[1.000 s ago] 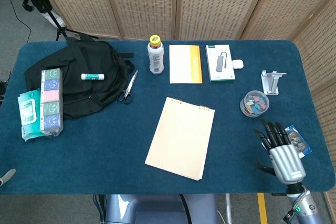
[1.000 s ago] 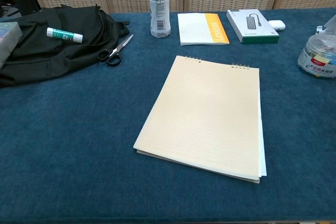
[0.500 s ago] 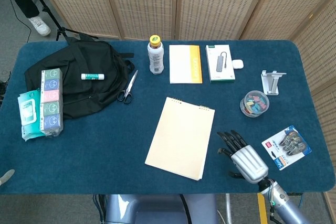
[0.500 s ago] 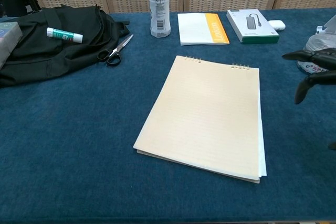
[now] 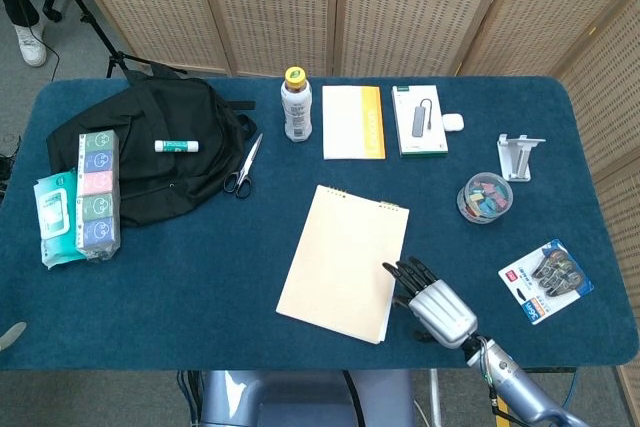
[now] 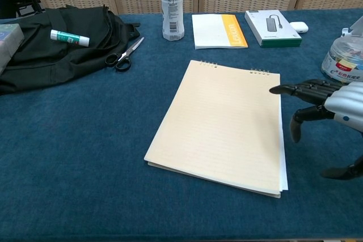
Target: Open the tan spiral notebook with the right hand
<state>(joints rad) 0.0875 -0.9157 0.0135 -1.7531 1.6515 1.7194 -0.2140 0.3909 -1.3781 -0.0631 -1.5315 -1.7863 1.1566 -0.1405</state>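
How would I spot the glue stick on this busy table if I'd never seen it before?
Start at the big black backpack lying on the left of the blue table. The glue stick lies flat on top of it: a small white tube with a green middle, unlike the metal scissors beside the bag on the cloth.

We see only one of our hands, the right hand (image 5: pixel 432 299) (image 6: pixel 332 103) — a rounded shell of brushed silver metal over the back, with slim black fingers (image 5: pixel 405 274) (image 6: pixel 295 89) built from short jointed segments. In the head view, at five o'clock from the shell, a narrower silver-grey wrist section carries a small green light and a dab of yellow-orange, and a thin dark cable runs beside the grey forearm below it. In the chest view the silver shell shows a faint bluish sheen — the black thumb looks thicker than the other digits.
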